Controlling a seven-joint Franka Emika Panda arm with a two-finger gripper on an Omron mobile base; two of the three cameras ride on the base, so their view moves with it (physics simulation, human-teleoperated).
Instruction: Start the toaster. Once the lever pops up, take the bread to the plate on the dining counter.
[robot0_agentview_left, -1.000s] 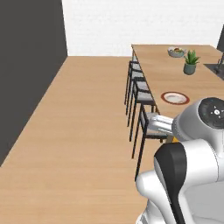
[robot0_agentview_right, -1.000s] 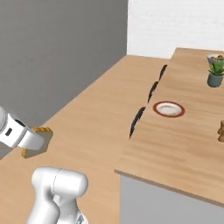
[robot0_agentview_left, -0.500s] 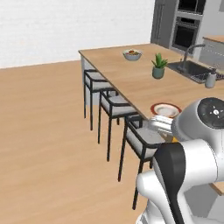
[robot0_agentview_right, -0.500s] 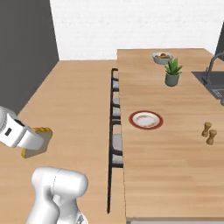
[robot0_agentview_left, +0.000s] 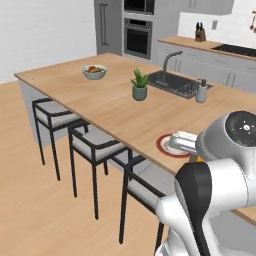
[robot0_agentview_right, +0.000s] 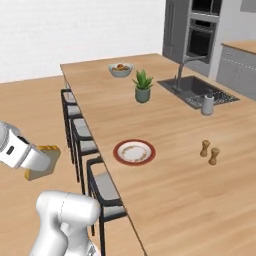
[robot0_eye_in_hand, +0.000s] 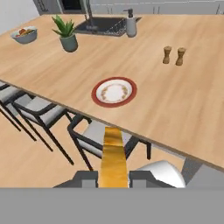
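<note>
My gripper (robot0_agentview_right: 39, 159) is shut on the bread (robot0_agentview_right: 44, 163), a tan slice with a golden crust, held out in the air over the floor beside the stools. In the hand view the bread (robot0_eye_in_hand: 113, 156) stands edge-on between the two fingers. The red-rimmed plate (robot0_eye_in_hand: 114, 92) lies on the dining counter (robot0_eye_in_hand: 183, 109) ahead of the gripper and beyond the counter's near edge. That plate (robot0_agentview_right: 134, 151) sits near the stool side of the counter (robot0_agentview_right: 170, 200). In the left base view the plate (robot0_agentview_left: 165, 145) is partly hidden by my hand. The toaster is out of view.
Black stools (robot0_agentview_right: 79, 136) with grey seats line the counter's near side, one (robot0_eye_in_hand: 98, 135) ahead of the bread. On the counter stand two wooden shakers (robot0_eye_in_hand: 173, 55), a potted plant (robot0_eye_in_hand: 66, 35), a white fruit bowl (robot0_eye_in_hand: 24, 35), a sink (robot0_agentview_right: 195, 90) and a soap dispenser (robot0_eye_in_hand: 131, 24).
The whole picture has swung as the base moved: the dining counter and plate now lie closer and more square ahead. The gripper still holds the bread the same way.
</note>
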